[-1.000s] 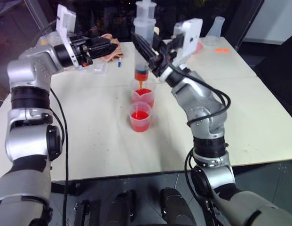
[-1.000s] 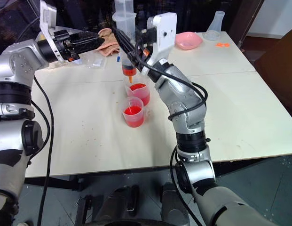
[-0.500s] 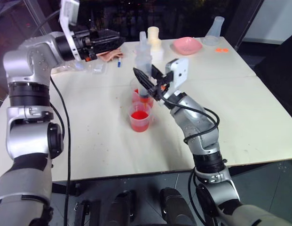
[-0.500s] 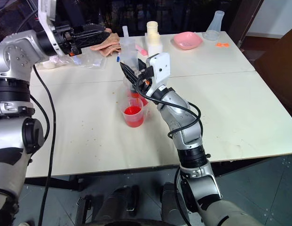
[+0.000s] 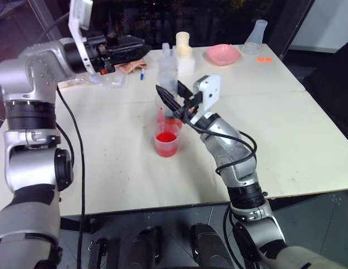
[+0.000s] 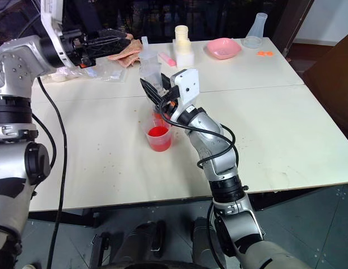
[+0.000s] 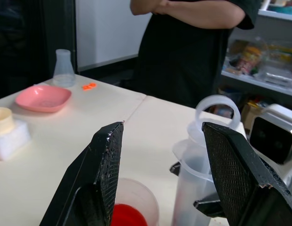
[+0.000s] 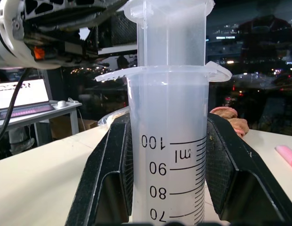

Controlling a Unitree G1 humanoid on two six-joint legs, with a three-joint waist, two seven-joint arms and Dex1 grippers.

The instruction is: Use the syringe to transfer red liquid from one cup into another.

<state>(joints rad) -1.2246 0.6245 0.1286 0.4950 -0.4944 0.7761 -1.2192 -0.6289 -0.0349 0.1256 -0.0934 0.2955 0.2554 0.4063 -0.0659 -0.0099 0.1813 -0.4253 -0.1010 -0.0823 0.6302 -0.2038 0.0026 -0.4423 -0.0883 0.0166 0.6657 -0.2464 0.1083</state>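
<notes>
1. Right gripper (image 5: pixel 174 101) clamped on the syringe (image 5: pixel 167 75), both black fingers pressed to the clear barrel; barrel upright, long axis near vertical, plunger end on top.
2. Syringe tip down inside the far cup (image 5: pixel 169 115), which holds red liquid (image 5: pixel 166 119); exact depth of the tip hidden behind fingers and cup wall.
3. Near cup (image 5: pixel 166 141) just beside the far one, toward the robot, also with red liquid in it; rims close, whether touching cannot be told.
4. Left gripper (image 5: pixel 126 47) spread wide and empty, held level above the table (image 5: pixel 286 129), pointing toward the syringe top from the robot's left and a little behind it.
5. Deciding relation: plunger head lies ahead and to the right of the middle of the left gripper's gap, at about its height; left arm the free one, so likely the hand to work the plunger while the right steadies the barrel.
6. Left wrist view: plunger ring (image 7: pixel 217 110) showing beyond the tip of the right-hand finger, with a person standing past the table's far edge.
7. Right wrist view: graduation marks close up, barrel clear and colourless along the visible stretch, so no red seen at that height; head views too distant for that.
</notes>
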